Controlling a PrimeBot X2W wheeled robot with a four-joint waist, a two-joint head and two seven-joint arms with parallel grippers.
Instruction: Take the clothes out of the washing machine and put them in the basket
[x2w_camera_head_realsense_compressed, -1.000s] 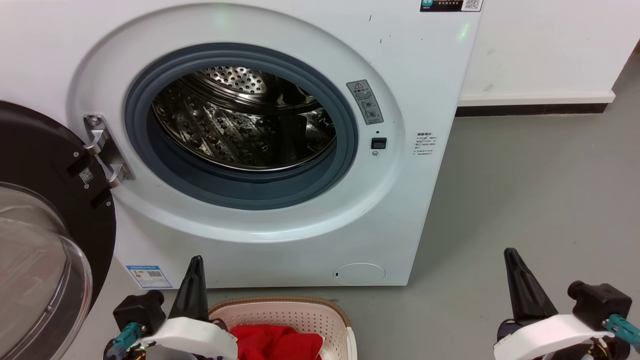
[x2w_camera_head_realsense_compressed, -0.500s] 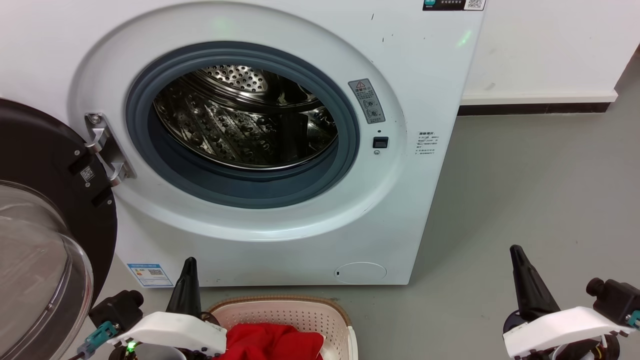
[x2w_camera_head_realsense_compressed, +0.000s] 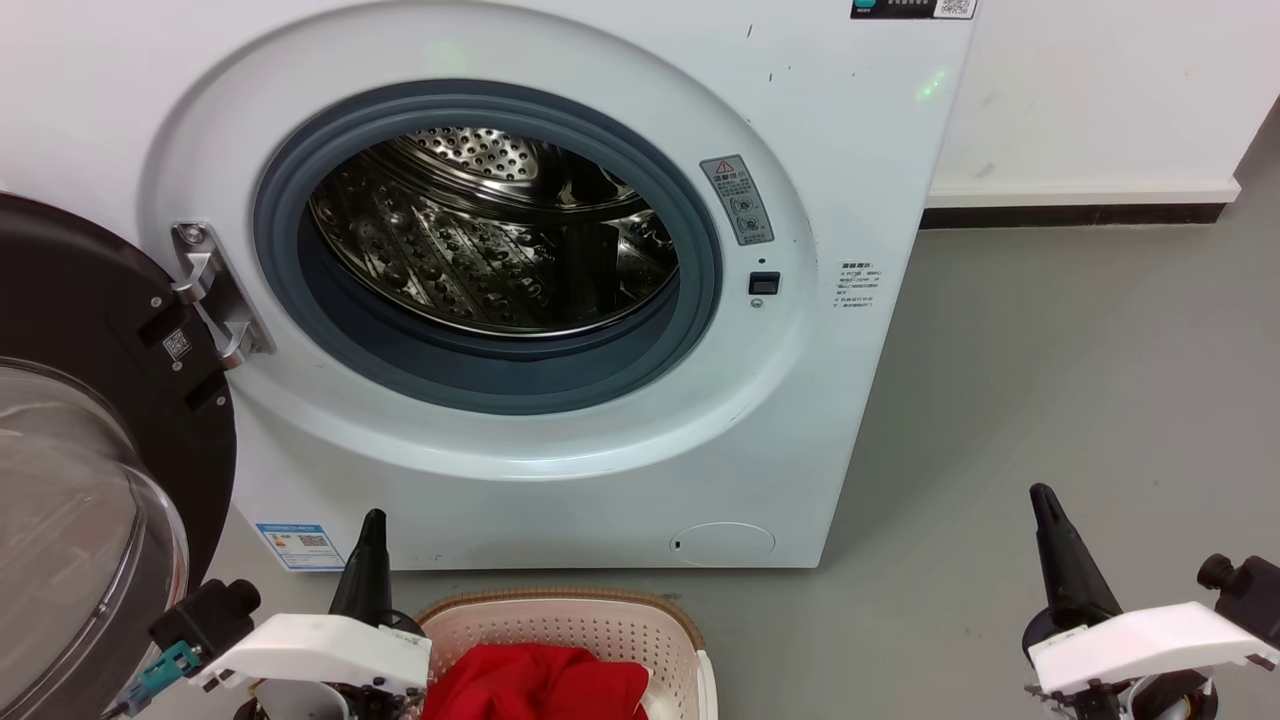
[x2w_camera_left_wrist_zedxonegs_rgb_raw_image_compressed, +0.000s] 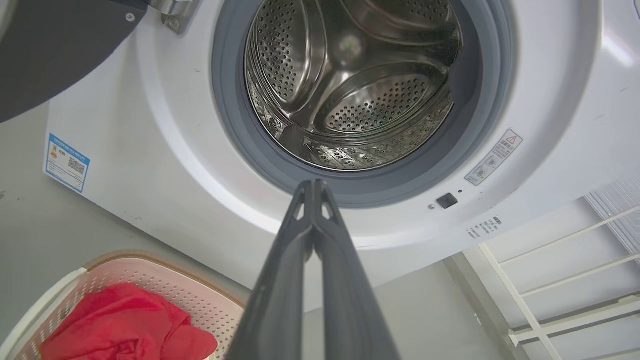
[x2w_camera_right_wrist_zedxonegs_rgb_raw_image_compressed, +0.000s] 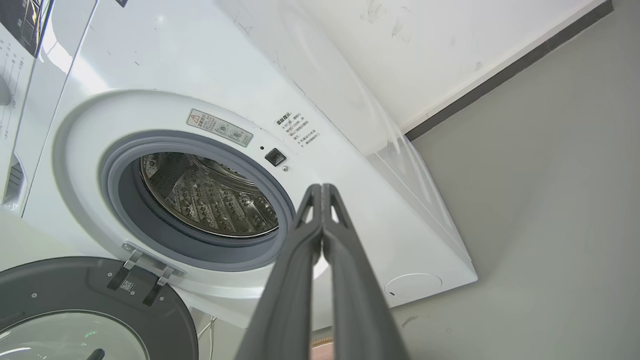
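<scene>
The white washing machine (x2w_camera_head_realsense_compressed: 560, 300) stands with its door (x2w_camera_head_realsense_compressed: 90, 420) swung open to the left, and its steel drum (x2w_camera_head_realsense_compressed: 490, 240) holds nothing visible. The red clothes (x2w_camera_head_realsense_compressed: 540, 685) lie in the cream basket (x2w_camera_head_realsense_compressed: 570, 625) on the floor in front of the machine; the left wrist view shows the clothes (x2w_camera_left_wrist_zedxonegs_rgb_raw_image_compressed: 125, 325) in the basket (x2w_camera_left_wrist_zedxonegs_rgb_raw_image_compressed: 150, 280) too. My left gripper (x2w_camera_head_realsense_compressed: 372, 525) is shut, just left of the basket. My right gripper (x2w_camera_head_realsense_compressed: 1042, 498) is shut, out over the floor to the right. In each wrist view the fingers (x2w_camera_left_wrist_zedxonegs_rgb_raw_image_compressed: 314, 187) (x2w_camera_right_wrist_zedxonegs_rgb_raw_image_compressed: 321, 190) meet, holding nothing.
Grey floor (x2w_camera_head_realsense_compressed: 1050, 380) stretches to the right of the machine up to a white wall with a dark skirting (x2w_camera_head_realsense_compressed: 1070, 215). The open glass door (x2w_camera_head_realsense_compressed: 70, 520) stands out at the far left. A white rack (x2w_camera_left_wrist_zedxonegs_rgb_raw_image_compressed: 575, 280) appears at the right in the left wrist view.
Both grippers have drawn back and outward, slightly higher in the head view. The head camera has tipped slightly, shifting the whole picture a little.
</scene>
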